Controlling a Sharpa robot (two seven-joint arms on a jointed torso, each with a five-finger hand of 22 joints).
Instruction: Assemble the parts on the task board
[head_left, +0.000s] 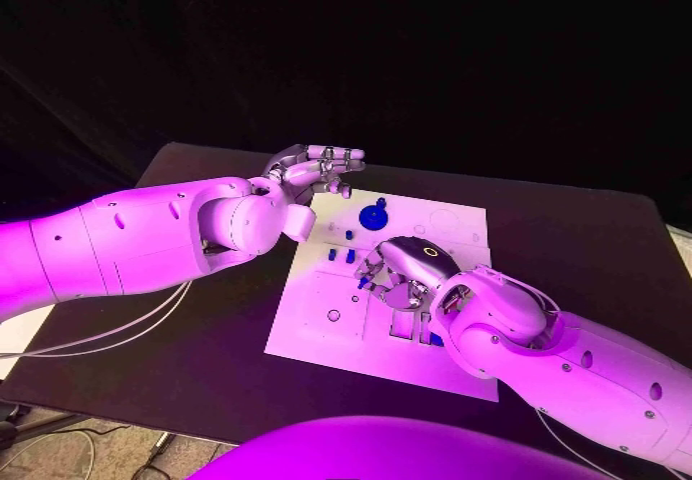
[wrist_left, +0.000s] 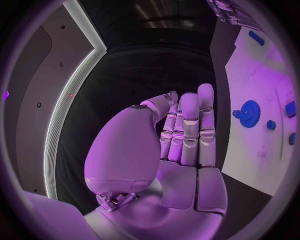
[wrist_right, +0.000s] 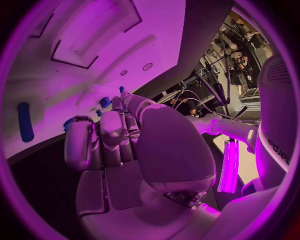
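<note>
Black table (head_left: 577, 240) with white task board (head_left: 317, 345) at centre, left hand (head_left: 310, 170) raised off its far-left corner, empty, fingers straight and together, right hand (head_left: 404, 270) low over board, fingers curled, hold unclear, blue gear (head_left: 375, 215) and small blue parts (head_left: 338, 256) on board.

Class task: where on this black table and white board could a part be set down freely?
Free: the black table near the white task board's left edge, and that board's near-left corner. Crowded: mid-board, under the right robot hand, among small blue parts and the blue gear.
</note>
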